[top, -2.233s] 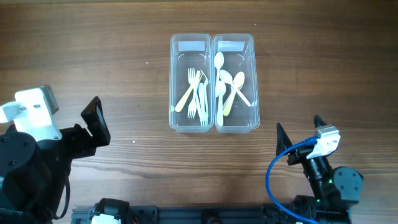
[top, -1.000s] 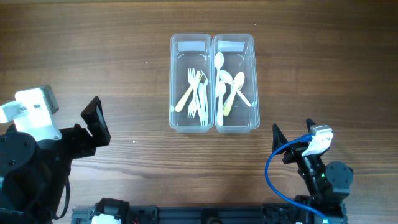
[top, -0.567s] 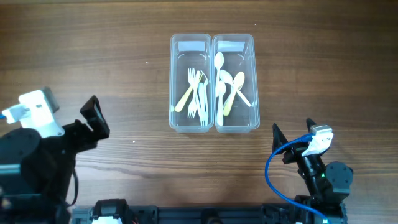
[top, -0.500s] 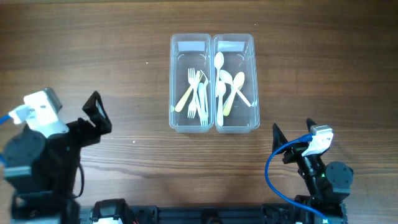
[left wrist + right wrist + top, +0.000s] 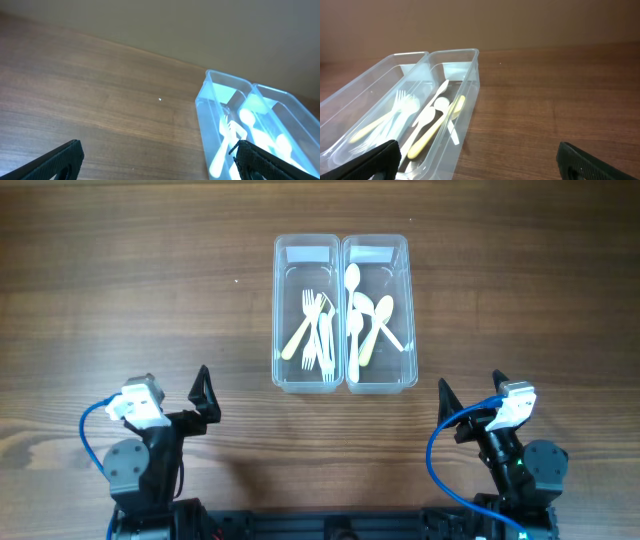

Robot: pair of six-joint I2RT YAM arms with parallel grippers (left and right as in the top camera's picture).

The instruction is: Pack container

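Brown wooden surface [image 5: 150, 280], with a plain beige wall [image 5: 200, 25] beyond it. The left claw [image 5: 157, 162] and right claw [image 5: 480, 162] both gape wide and empty, with only their tips in frame. The container [image 5: 278, 310] sits ahead, between them, its near end cut off in both wrist views. It holds forks [image 5: 318, 330] in one bin and spoons [image 5: 360, 320] in the other.

Soft, even light is falling from above on the wooden table [image 5: 120, 270], leaving only faint shadows. The overhead view is looking sharp; in the left wrist view bluish glare is washing out the container [image 5: 202, 115].
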